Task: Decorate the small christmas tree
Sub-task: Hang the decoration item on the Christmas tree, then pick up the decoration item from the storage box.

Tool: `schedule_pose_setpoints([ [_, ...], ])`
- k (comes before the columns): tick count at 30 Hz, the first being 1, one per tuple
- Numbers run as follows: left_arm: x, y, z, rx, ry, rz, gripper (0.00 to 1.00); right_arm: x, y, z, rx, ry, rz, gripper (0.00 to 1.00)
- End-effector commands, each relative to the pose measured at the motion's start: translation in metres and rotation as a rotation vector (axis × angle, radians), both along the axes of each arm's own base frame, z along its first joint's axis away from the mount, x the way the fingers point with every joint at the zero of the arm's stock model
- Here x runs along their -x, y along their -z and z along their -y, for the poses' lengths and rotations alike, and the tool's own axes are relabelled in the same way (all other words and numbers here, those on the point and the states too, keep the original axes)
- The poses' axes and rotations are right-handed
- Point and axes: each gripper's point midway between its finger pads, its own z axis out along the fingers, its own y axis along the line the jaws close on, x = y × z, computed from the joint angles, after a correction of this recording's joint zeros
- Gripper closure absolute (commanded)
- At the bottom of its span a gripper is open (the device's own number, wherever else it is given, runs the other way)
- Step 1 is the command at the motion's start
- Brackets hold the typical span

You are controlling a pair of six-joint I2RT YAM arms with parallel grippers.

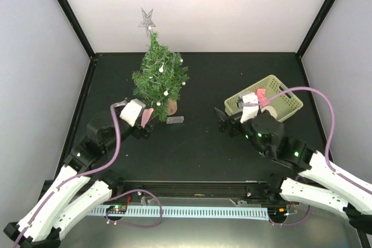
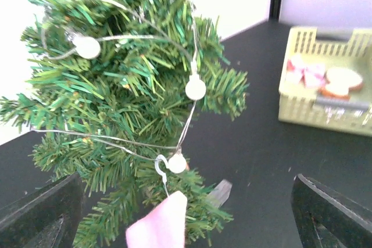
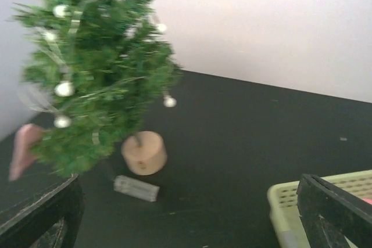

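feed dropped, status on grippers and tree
Left gripper open beside small dark green christmas tree; right gripper open, empty. Tree upright, pink ornament hooked low. Grey box by its stump.

Left arm [image 1: 72, 181], white links with black joints: reaches forward and inward from the near-left base. Left gripper [image 1: 144, 125], black, two-finger, white wrist block: jaws spread wide, its fingers [image 2: 40, 213] gripping nothing.

Right arm [image 1: 317, 172], same build: angled inward toward centre. Right gripper [image 1: 225, 121]: jaws fully apart, empty.
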Motion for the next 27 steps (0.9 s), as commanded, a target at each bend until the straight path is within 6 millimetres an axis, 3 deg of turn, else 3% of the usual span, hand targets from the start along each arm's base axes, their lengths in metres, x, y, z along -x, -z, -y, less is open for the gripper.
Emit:
schedule_pose_setpoints([
  [1,0.016,-0.035,-0.001,0.264,0.009,0.078,0.01,-0.038,0.006,0.019,0.145,0.171,-0.019,0.0],
  [6,0.023,-0.018,-0.016,0.238,-0.033,0.129,0.01,-0.093,0.025,0.042,0.16,0.3,-0.08,0.02],
  [9,0.026,-0.002,-0.021,0.164,-0.04,0.124,0.01,-0.127,0.059,0.064,0.216,0.377,-0.188,0.08],
  [12,0.031,0.004,-0.021,0.142,-0.021,0.124,0.01,-0.153,0.093,0.097,0.305,0.477,-0.287,0.19],
  [14,0.033,0.008,-0.021,0.146,-0.011,0.128,0.01,-0.167,0.115,0.119,0.345,0.536,-0.35,0.33],
  [17,0.038,0.004,-0.021,0.153,0.003,0.155,0.01,-0.181,0.145,0.148,0.418,0.622,-0.431,0.53],
  [21,0.041,0.004,-0.02,0.16,0.022,0.185,0.01,-0.187,0.189,0.188,0.427,0.76,-0.551,0.6],
  [27,0.043,0.004,-0.016,0.146,0.05,0.198,0.01,-0.188,0.234,0.221,0.426,0.872,-0.703,0.64],
])
